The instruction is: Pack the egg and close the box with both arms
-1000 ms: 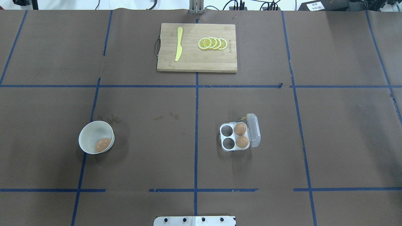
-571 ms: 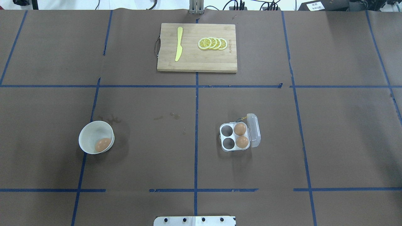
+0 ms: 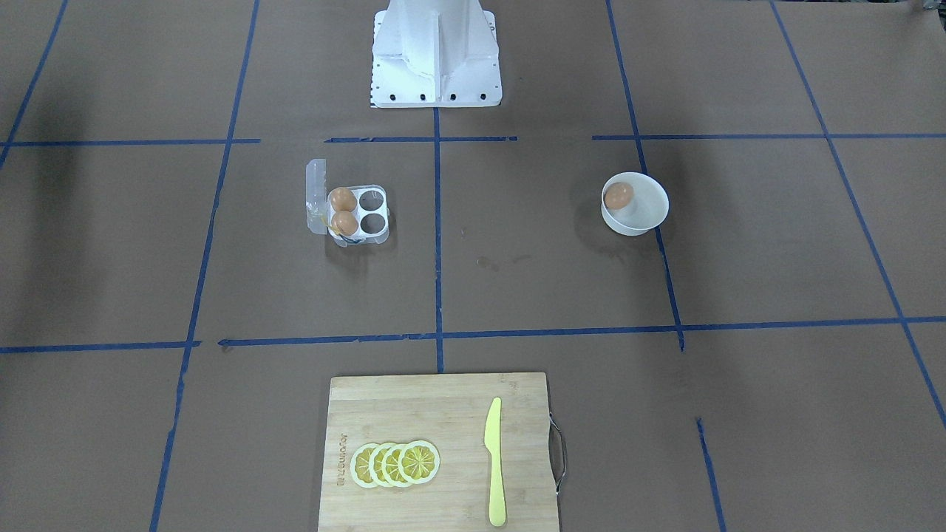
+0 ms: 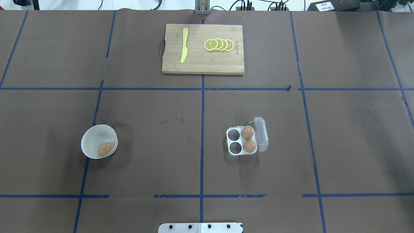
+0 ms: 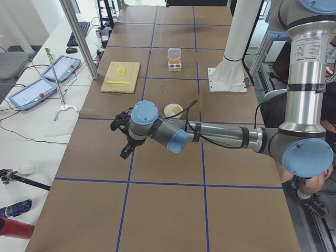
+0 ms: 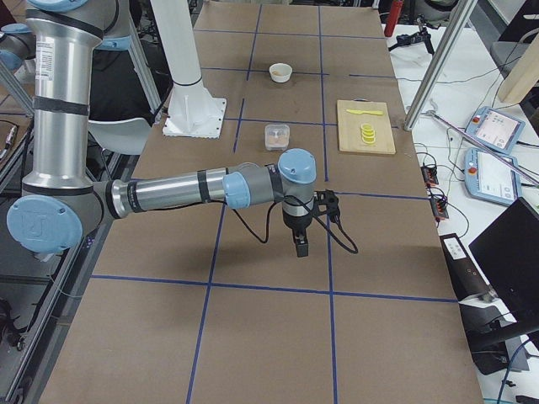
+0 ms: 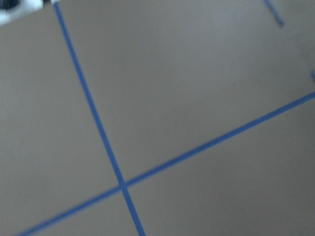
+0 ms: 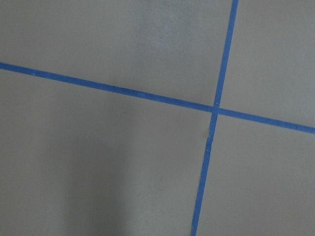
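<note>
Egg [image 4: 105, 149] sits in white bowl [image 4: 93, 136], lower left overhead, likely staged for left gripper [image 5: 125, 152]; box [image 4: 242, 141] right of centre, lid open, two cells free; finger spread of left gripper and right gripper [image 6: 301, 244] cannot be told.

Stretched in from 9 o'clock over the brown table [image 6: 253, 337]: right arm [image 6: 168, 194], gripper [image 6: 301, 242] hanging downward near centre, open or closed unclear. From it, at 12 o'clock, box [image 6: 276, 135]; farther along, bowl [image 6: 280, 72]; at 1 o'clock, cutting board [image 6: 354, 139]; at 11 o'clock, pedestal [image 6: 192, 109].

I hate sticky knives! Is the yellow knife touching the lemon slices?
Apart. The overhead view shows bare cutting board between the knife and the lemon slices.
</note>
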`<action>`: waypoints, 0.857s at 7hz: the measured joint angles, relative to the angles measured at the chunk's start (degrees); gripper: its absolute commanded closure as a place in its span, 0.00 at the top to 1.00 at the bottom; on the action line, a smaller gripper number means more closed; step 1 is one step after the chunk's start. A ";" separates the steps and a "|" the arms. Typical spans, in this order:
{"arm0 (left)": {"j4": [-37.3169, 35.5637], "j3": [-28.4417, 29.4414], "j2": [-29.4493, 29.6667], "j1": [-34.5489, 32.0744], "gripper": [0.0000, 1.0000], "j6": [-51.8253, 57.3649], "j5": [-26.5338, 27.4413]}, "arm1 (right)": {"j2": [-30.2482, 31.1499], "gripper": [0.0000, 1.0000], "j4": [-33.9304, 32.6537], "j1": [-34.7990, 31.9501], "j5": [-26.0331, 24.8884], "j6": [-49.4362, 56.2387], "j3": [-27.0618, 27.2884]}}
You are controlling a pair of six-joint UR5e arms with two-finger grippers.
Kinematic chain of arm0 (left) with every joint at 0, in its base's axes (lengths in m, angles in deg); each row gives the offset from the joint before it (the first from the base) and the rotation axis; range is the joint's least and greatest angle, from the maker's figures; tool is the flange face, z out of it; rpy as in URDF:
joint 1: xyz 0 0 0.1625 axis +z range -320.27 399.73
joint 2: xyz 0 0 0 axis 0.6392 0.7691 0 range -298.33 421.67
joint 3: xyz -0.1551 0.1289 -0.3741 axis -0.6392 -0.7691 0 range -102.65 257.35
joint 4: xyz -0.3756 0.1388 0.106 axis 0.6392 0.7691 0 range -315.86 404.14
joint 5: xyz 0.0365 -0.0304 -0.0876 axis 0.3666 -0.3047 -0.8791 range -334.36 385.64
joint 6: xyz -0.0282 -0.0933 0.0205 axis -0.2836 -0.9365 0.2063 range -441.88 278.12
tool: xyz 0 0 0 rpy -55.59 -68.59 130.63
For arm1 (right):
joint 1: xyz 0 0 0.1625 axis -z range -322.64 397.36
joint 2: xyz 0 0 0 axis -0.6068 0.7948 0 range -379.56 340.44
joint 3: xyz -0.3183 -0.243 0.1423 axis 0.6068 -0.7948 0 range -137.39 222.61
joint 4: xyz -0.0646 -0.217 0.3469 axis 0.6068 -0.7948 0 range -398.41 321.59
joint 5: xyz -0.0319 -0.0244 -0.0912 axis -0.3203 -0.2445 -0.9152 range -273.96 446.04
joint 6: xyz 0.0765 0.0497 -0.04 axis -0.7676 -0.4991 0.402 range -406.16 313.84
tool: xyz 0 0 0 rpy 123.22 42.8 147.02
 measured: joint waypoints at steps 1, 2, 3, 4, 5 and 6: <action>6.89 0.82 0.23 0.02 1.00 -1.40 -0.30 | -0.72 1.00 1.00 0.01 0.05 -0.06 -0.08; 10.95 1.21 0.35 0.04 1.00 -4.24 -0.97 | -1.05 1.00 1.71 0.01 0.10 -0.05 -0.15; 14.67 1.41 0.38 0.19 1.00 -6.56 -1.34 | -1.17 1.00 2.63 0.01 0.19 -0.03 -0.40; 18.24 1.35 0.41 1.46 1.00 -7.89 -2.00 | -1.19 1.00 3.62 0.01 0.49 -0.02 -0.50; 20.23 1.18 0.70 4.58 1.00 -10.41 -2.91 | -1.13 1.00 4.47 0.02 0.83 0.01 -0.50; 21.02 0.17 1.16 9.11 1.00 -16.91 -3.29 | -0.91 1.00 5.26 0.02 0.98 -0.02 -0.58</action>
